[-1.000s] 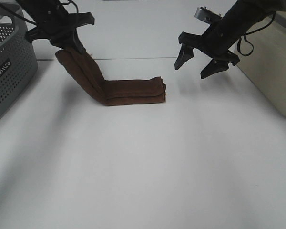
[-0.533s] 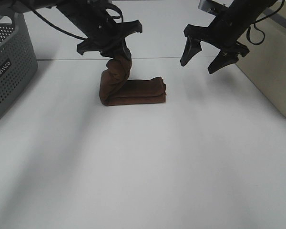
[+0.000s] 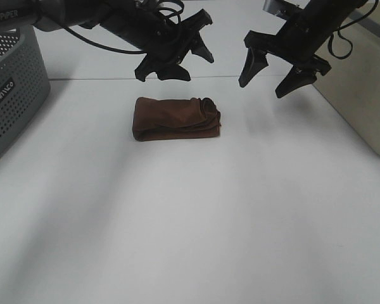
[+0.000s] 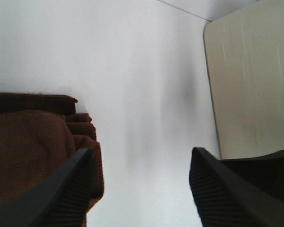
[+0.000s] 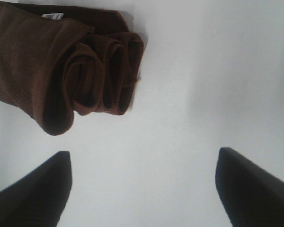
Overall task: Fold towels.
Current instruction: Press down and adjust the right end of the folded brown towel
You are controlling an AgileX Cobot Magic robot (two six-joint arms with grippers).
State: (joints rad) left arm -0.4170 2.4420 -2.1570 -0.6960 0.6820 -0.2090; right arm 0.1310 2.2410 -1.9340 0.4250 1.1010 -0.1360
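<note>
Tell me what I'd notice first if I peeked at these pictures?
The dark brown towel catches the eye first, folded into a chunky bundle on the white table, toward the back. Two black grippers hang open: the left gripper over the towel, the right gripper off to its right. A grey basket stands at the left edge.

A grey perforated basket [image 3: 16, 95] left, beige bin [image 3: 361, 95] right, white table [image 3: 190, 221].
</note>
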